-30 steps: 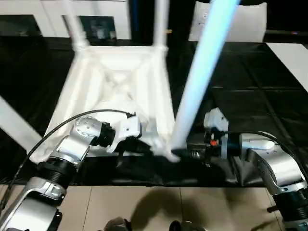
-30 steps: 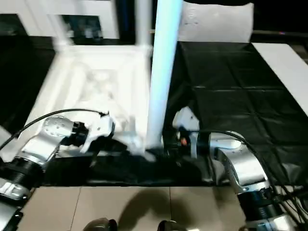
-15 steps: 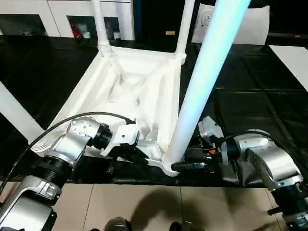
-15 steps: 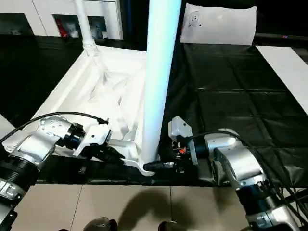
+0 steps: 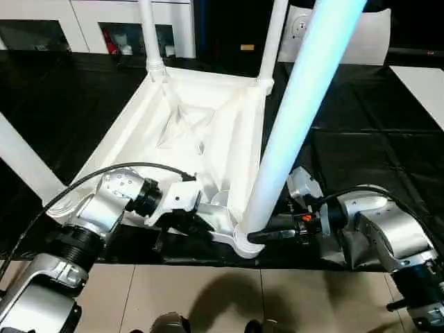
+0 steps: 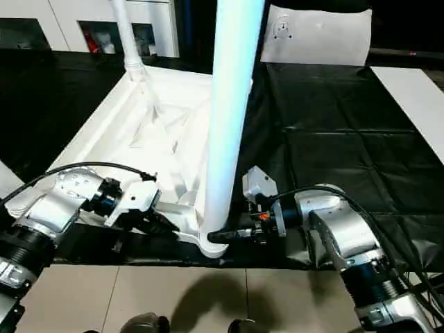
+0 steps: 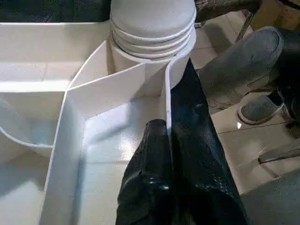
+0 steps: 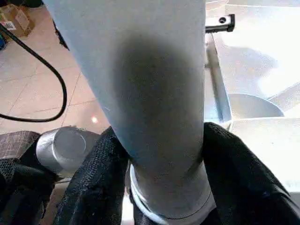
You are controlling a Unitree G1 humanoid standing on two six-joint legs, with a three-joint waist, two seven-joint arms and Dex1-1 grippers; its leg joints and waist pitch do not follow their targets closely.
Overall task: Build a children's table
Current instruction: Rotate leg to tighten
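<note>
- Head views: the upturned children's table (image 5: 187,132) lies on the black-covered worktable (image 5: 361,125), four legs standing up out of its corner sockets. The near leg (image 5: 291,118) is long, light hollow plastic; I judge it slick and top-heavy, best gripped low by the socket.
- Left wrist view: the left gripper (image 7: 161,154) has its fingers pinched shut on a thin rib wall (image 7: 167,101), stiff enough to steady the frame.
- Right wrist view: the right gripper (image 8: 159,180) fingers straddle the leg's base, pressed against both sides.

Head pair looks down over both forearms at the upturned tabletop (image 5: 187,132); each wrist camera sits close along its fingers, both facing the near corner leg (image 8: 150,103)
</note>
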